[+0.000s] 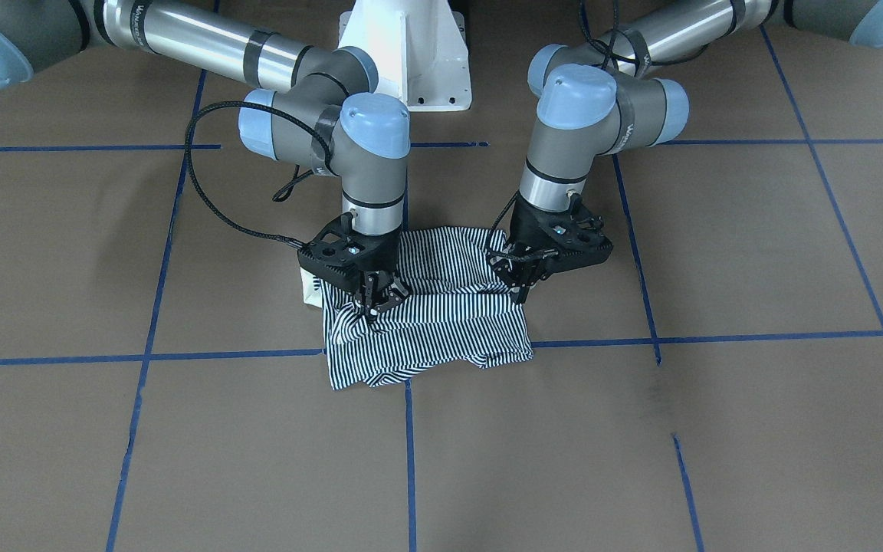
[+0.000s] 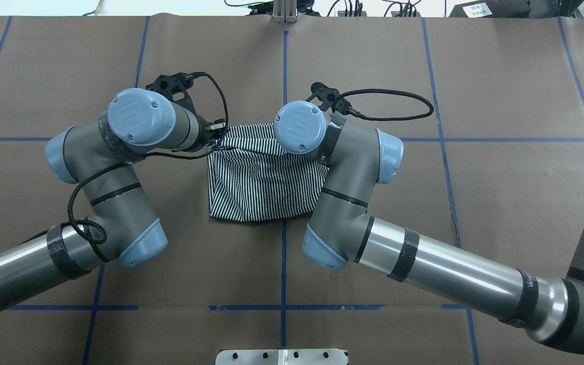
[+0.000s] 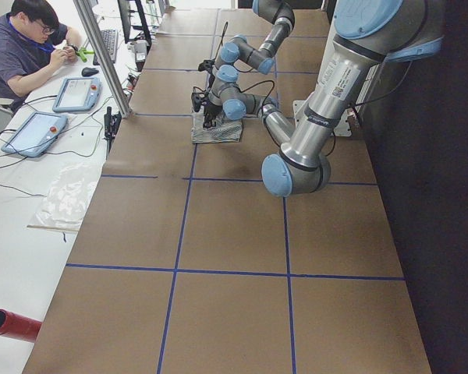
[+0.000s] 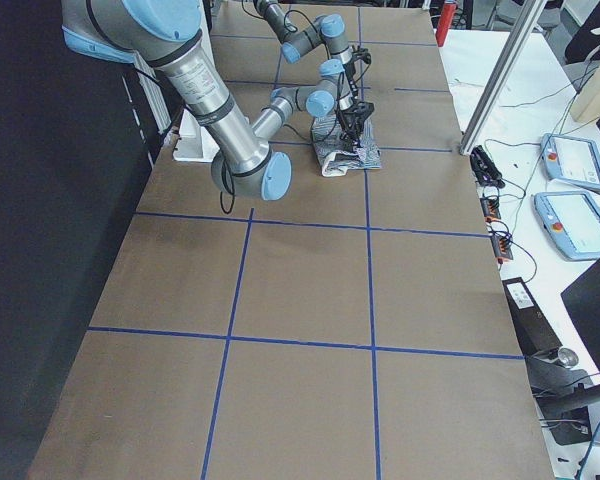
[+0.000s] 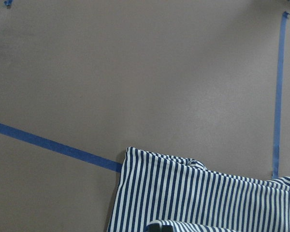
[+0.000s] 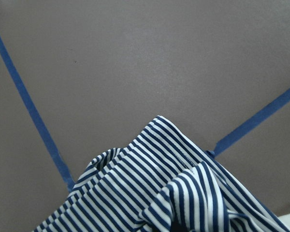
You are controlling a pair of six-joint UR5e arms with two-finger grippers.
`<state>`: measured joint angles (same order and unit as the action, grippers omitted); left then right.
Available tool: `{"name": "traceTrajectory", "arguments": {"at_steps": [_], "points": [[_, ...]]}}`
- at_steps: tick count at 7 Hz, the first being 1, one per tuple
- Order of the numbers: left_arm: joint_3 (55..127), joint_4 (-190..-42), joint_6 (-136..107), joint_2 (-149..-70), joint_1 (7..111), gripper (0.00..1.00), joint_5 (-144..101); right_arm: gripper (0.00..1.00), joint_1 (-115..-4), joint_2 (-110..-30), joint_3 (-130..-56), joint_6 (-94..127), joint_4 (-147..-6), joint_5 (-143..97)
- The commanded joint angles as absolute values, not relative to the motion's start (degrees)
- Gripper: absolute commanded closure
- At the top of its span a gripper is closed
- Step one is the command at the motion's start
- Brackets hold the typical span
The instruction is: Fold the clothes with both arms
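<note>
The striped polo shirt (image 1: 441, 322) lies folded into a small rectangle at the table's middle; it also shows in the overhead view (image 2: 261, 182). A bit of cream collar (image 1: 310, 292) peeks out beside it. My right gripper (image 1: 377, 300) points down, shut on a bunched fold of the shirt. My left gripper (image 1: 521, 282) is shut on the shirt's other upper edge. In the overhead view both grippers are partly hidden under their wrists. The left wrist view (image 5: 208, 198) and the right wrist view (image 6: 159, 188) each show striped cloth close below.
Brown paper with blue tape lines (image 1: 411, 452) covers the table. The white pedestal base (image 1: 411, 54) stands behind the shirt. A side bench with tablets (image 3: 35, 132) and a seated person (image 3: 23, 39) lies beyond the far edge.
</note>
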<state>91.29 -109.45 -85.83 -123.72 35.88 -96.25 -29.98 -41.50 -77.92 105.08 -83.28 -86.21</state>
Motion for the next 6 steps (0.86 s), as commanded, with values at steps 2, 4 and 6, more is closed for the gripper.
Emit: {"name": "traceTrajectory", "arguments": {"at_steps": [2, 4, 6], "points": [[89.82, -110.04, -85.78, -124.36, 35.86, 1.00, -96.24, 1.00, -30.06, -41.48, -75.94, 104.33, -80.33, -86.13], [91.04, -109.95, -75.14, -123.84, 36.38, 0.00, -96.50, 0.00, -30.23, -40.96, -76.37, 96.37, -80.24, -86.13], [94.12, -111.87, -69.72, -121.04, 39.53, 0.00, -102.97, 0.00, -31.81, -38.50, -78.82, 92.92, -84.00, -90.77]]}}
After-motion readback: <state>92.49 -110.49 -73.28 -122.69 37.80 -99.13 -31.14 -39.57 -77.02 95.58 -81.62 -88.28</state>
